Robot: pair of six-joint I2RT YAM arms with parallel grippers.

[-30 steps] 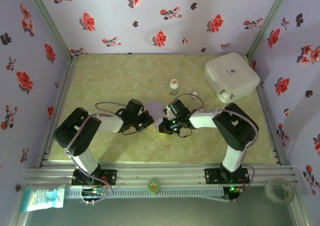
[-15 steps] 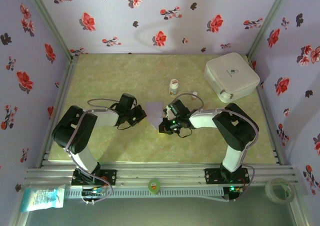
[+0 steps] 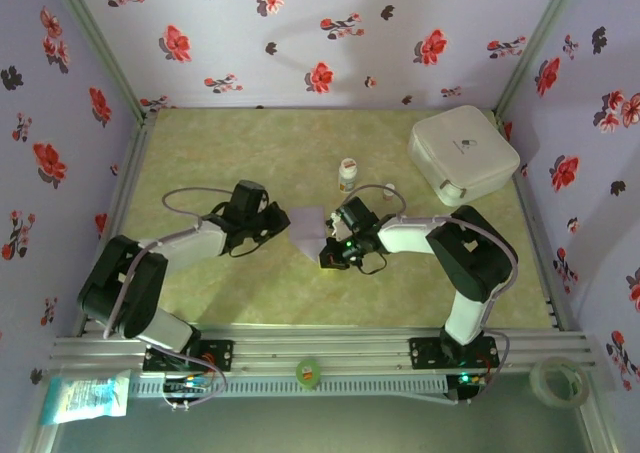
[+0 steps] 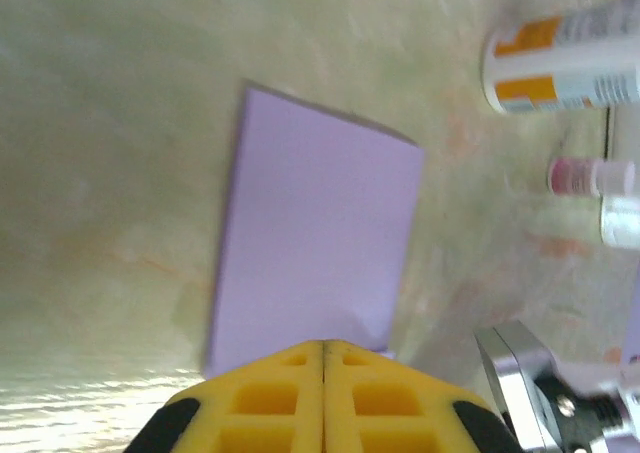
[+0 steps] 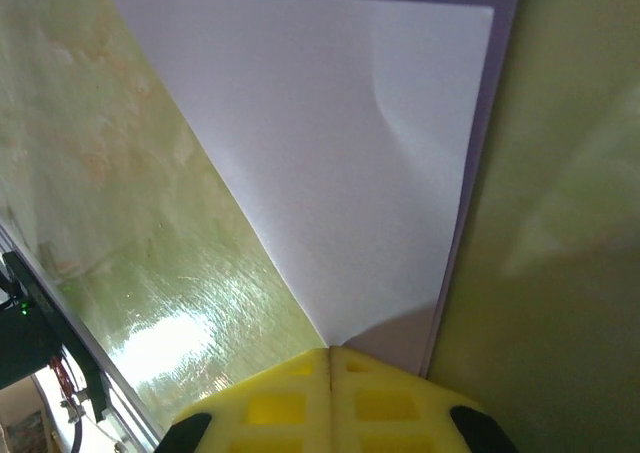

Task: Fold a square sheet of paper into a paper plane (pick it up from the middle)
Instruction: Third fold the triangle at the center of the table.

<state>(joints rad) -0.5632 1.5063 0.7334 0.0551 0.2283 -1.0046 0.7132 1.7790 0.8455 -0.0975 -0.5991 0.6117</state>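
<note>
The pale lilac square sheet of paper (image 3: 308, 223) lay near-left of the white rounded plastic box (image 3: 463, 153). The left claw (image 4: 323, 345), closed, hovered beside it. The right claw (image 5: 330, 351), also closed, apparently pinned a corner. Any slip there could skew the crease.

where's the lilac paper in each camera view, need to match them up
Top external: the lilac paper lies mid-table, just nearer than the orange-labelled bottle.
Left wrist: the paper sits mid-frame beyond the shut left gripper; the bottle is upper right.
Right wrist: the paper spans the upper middle, narrowing toward the shut right gripper.
Shared landmark: the green marbled table.
</note>
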